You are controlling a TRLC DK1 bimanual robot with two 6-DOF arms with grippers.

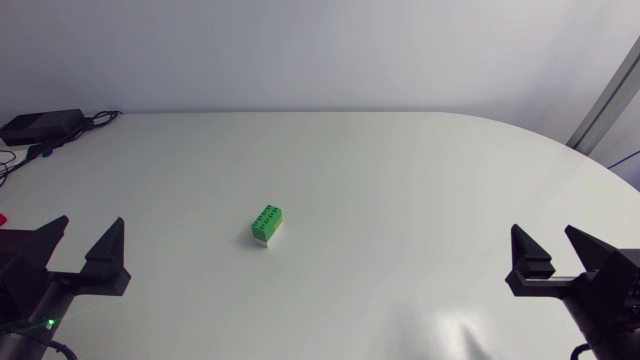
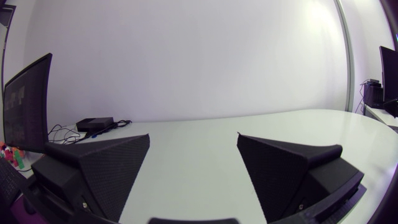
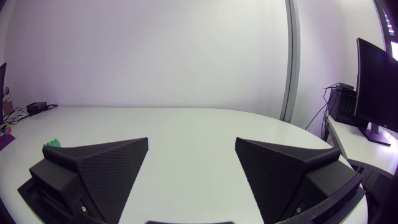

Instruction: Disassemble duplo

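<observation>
Left gripper [image 1: 90, 225]: matte black, wedge fingers spread, nothing held; parked at the near left edge of the white oval table [image 1: 400, 170].
Right gripper [image 1: 543, 232]: same make, fingers likewise apart and empty; parked at the near right edge.
Green studded plastic duplo block [image 1: 267, 224]: rests on the table left of centre, seemingly on a paler lower layer. It lies ahead of and between both grippers, nearer the left. Long axis runs near-to-far, far end leaning slightly rightward.

It seems an office or lab: a white rounded tabletop [image 1: 400, 190], with a black box [image 1: 40, 126] and cables [image 1: 100, 118] at upper left.
</observation>
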